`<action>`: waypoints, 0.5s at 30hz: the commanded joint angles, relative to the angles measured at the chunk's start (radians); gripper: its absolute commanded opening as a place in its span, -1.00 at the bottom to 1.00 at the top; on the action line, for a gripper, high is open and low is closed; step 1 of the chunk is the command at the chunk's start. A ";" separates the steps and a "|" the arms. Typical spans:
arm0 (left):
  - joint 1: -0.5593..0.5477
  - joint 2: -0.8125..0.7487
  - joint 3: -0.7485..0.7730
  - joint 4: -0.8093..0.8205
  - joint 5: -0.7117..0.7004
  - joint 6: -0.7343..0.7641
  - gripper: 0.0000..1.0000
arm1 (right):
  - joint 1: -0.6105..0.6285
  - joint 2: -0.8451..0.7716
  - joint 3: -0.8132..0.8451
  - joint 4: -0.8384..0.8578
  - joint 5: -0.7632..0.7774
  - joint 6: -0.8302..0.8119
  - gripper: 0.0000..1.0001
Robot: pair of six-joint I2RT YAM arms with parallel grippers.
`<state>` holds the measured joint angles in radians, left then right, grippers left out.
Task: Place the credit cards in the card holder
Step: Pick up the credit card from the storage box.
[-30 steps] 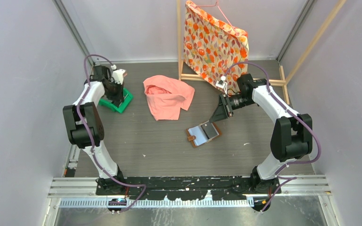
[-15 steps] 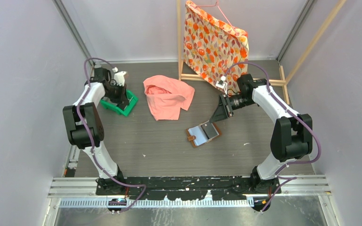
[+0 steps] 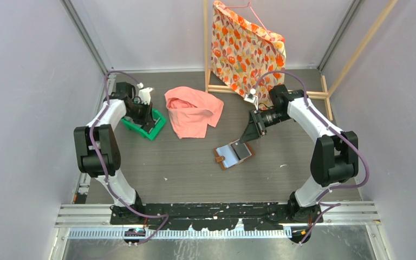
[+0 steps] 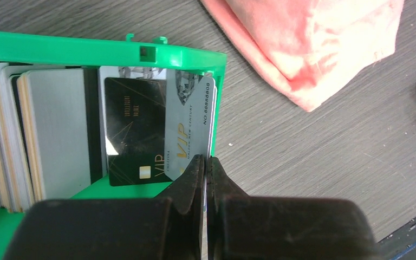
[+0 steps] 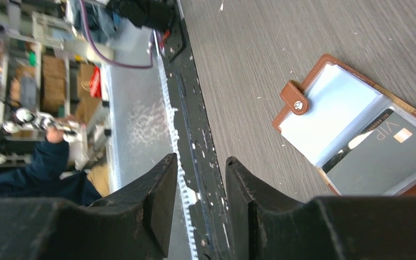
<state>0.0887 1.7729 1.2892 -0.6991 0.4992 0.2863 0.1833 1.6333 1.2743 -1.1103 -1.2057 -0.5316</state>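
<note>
Several credit cards (image 4: 43, 135) stand on edge in a green tray (image 4: 103, 54), which the top view shows at the table's left (image 3: 154, 131). My left gripper (image 4: 206, 162) is shut on the grey VIP card (image 4: 187, 124) at the tray's right end, next to a black card (image 4: 132, 130). From above, this gripper (image 3: 147, 118) sits over the tray. The card holder (image 3: 234, 154) lies open mid-table. Up close, the card holder (image 5: 330, 108) shows its snap tab and a grey card (image 5: 387, 160) in a pocket. My right gripper (image 5: 201, 168) is open and empty, and from above it (image 3: 251, 131) hangs over the holder's far right.
A pink cloth (image 3: 192, 111) lies crumpled between the tray and the holder; it reaches close to the tray's right side (image 4: 314, 49). A floral cloth (image 3: 246, 49) hangs on a wooden rack at the back. Walls close in left and right.
My left gripper has moved right and nearer, and the green tray has slid along with it toward the pink cloth. The right arm has barely shifted.
</note>
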 commanded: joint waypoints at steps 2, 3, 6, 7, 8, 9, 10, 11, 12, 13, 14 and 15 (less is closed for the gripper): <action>0.000 -0.041 -0.027 -0.031 -0.075 -0.007 -0.99 | 0.137 0.024 0.153 -0.041 0.116 -0.124 -0.09; 0.001 -0.044 -0.028 -0.028 -0.074 -0.004 -1.00 | 0.162 0.036 0.195 -0.039 0.152 -0.140 -0.07; 0.001 -0.061 -0.034 -0.022 -0.078 0.013 -0.99 | 0.258 0.124 0.372 -0.053 0.213 -0.287 0.14; 0.004 -0.067 -0.037 -0.020 -0.075 0.015 -0.99 | 0.281 0.158 0.442 -0.061 0.206 -0.330 0.22; 0.007 -0.073 -0.043 -0.013 -0.068 0.017 -0.99 | 0.304 0.199 0.503 -0.066 0.196 -0.397 0.29; 0.011 -0.082 -0.050 -0.005 -0.065 0.019 -0.99 | 0.325 0.243 0.571 -0.061 0.185 -0.434 0.36; 0.015 -0.091 -0.058 0.003 -0.063 0.022 -1.00 | 0.346 0.289 0.641 -0.060 0.180 -0.463 0.40; 0.018 -0.101 -0.066 0.012 -0.058 0.023 -0.99 | 0.367 0.339 0.708 -0.062 0.175 -0.492 0.42; 0.024 -0.110 -0.073 0.022 -0.053 0.025 -0.99 | 0.384 0.385 0.773 -0.066 0.171 -0.535 0.43; 0.029 -0.117 -0.080 0.032 -0.050 0.025 -0.99 | 0.404 0.430 0.824 -0.071 0.171 -0.575 0.44; 0.035 -0.120 -0.082 0.036 -0.044 0.023 -0.99 | 0.420 0.466 0.868 -0.069 0.173 -0.603 0.47; 0.042 -0.120 -0.079 0.038 -0.038 0.021 -0.99 | 0.435 0.495 0.903 -0.050 0.182 -0.602 0.49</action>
<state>0.1036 1.6958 1.2236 -0.6769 0.4488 0.2962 0.5697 2.0228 2.0361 -1.1595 -1.0332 -0.9581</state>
